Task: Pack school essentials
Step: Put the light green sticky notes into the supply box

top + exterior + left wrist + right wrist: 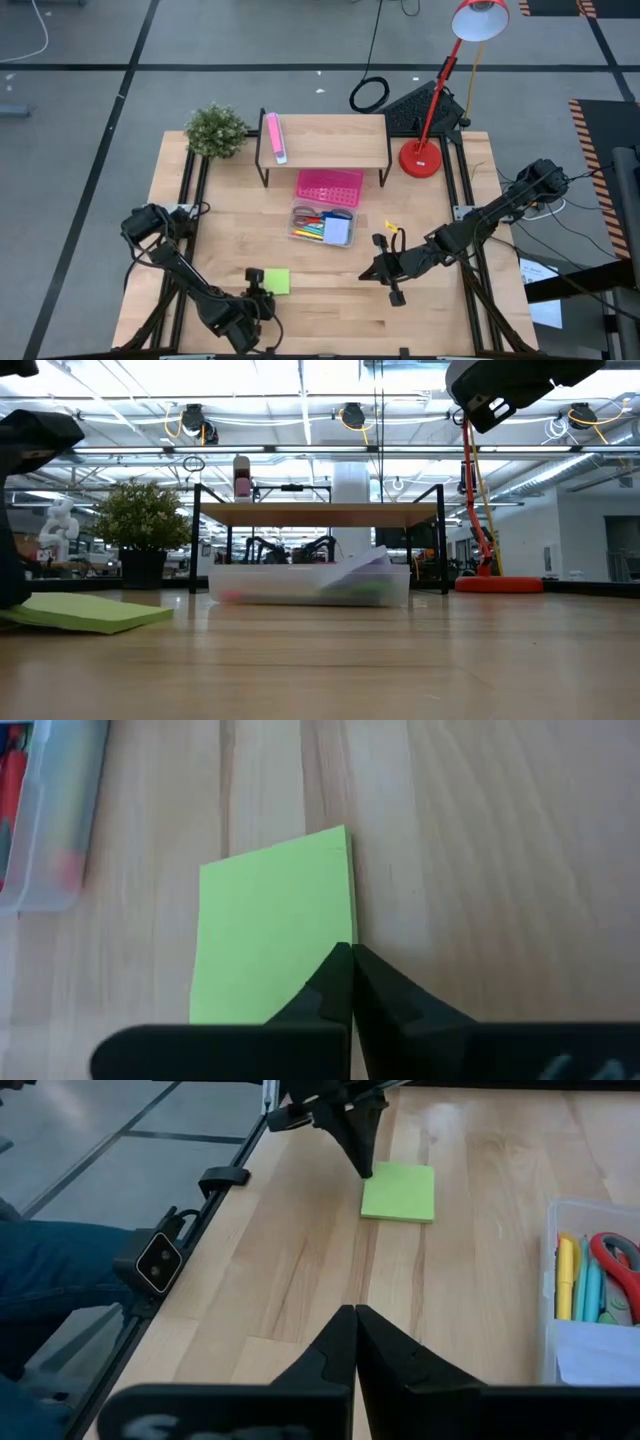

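Observation:
A lime-green square note pad [277,282] lies on the wooden table near its front edge. My left gripper [258,278] is shut, with its tips at the pad's near-left corner. A clear box [322,226] in the middle of the table holds scissors, pens and a pale-blue pad. My right gripper [368,273] is shut with nothing in it. It hangs above the table to the right of the pad, pointing toward the pad. The low view shows it well above the tabletop. My left gripper touches the green pad's near-left corner [368,1176] with the tips of its shut fingers [335,970]. They slant down from the table's left. Nothing sits between the fingers. The pad [270,920] lies on the table.
A pink perforated tray [329,187] lies just behind the clear box. Behind that stands a low wooden shelf [330,140] with a pink-and-white oblong object [274,137] on top. A potted plant [215,130] stands at the far left and a red lamp [421,158] at the far right.

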{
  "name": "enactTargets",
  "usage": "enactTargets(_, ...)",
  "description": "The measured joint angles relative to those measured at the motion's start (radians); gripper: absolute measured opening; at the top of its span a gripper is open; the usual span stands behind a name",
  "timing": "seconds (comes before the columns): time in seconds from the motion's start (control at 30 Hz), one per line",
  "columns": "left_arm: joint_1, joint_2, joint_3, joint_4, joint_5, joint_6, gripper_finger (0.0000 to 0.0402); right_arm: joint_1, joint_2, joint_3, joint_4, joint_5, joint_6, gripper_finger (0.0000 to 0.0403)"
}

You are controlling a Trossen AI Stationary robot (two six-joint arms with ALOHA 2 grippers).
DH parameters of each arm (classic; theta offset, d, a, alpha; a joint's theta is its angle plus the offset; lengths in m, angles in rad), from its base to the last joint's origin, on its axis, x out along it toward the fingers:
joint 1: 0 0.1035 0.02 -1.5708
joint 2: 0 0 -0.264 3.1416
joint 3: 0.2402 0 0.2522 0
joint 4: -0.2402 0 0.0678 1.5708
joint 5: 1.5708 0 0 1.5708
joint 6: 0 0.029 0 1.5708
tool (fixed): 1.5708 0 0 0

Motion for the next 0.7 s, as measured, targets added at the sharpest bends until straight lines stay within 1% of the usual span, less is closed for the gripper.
enactTargets(0.1,0.0,0.0,0.0,-0.005,0.002,-0.041,0.0009,0.0,0.0,0.0,0.0,0.0,0.0,0.0)
enactTargets(0.2,-0.005,0.0,0.0,-0.005,0.033,-0.094,0.0033,0.0,0.0,0.0,0.0,0.0,0.0,0.0)
enactTargets(0.27,-0.017,0.0,0.0,-0.003,0.036,-0.137,0.0059,0.0,0.0,0.0,0.0,0.0,0.0,0.0)
enactTargets(0.43,-0.056,0.0,0.0,0.0,0.023,-0.192,0.0148,0.0,0.0,0.0,0.0,-0.001,-0.004,0.0)
enactTargets(0.53,-0.065,0.0,0.0,-0.013,0.014,-0.231,0.0195,0.0,0.0,0.0,0.0,-0.001,0.0,0.0)
enactTargets(0.6,-0.066,0.001,0.0,-0.026,0.005,-0.232,0.0214,0.0,0.0,0.0,0.0,-0.001,0.0,0.0)
enactTargets(0.7,-0.066,0.014,0.0,-0.048,-0.03,-0.21,0.0225,0.0,0.0,0.0,0.0,-0.001,0.0,0.0)
